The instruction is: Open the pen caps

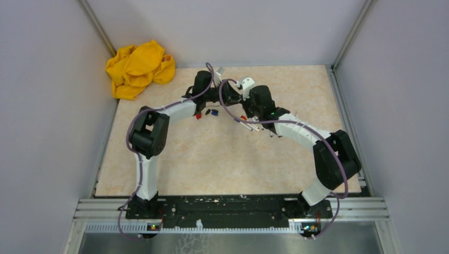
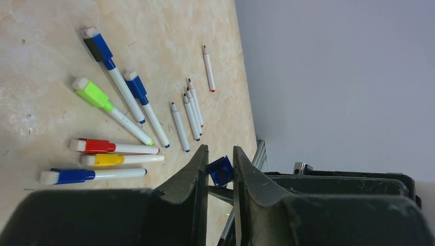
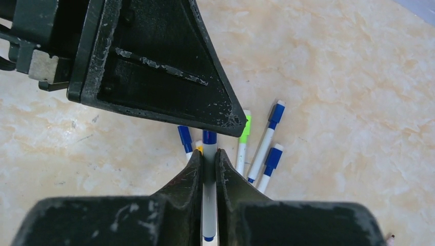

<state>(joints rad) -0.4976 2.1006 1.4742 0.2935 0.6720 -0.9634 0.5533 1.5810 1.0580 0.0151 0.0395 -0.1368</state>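
Blue pen cap [image 2: 220, 171] in left hand [image 2: 220, 150]

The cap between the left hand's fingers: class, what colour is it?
The cap is blue; the left wrist view shows it best.

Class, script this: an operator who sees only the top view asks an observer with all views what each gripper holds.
Operator: What's in the right gripper?
Observer: The right gripper is shut on a pen, by its white barrel.
Operator: And the left?
Observer: The left gripper pinches a blue cap.
Operator: Any other capped pens?
Observer: Six capped pens lie on the table.
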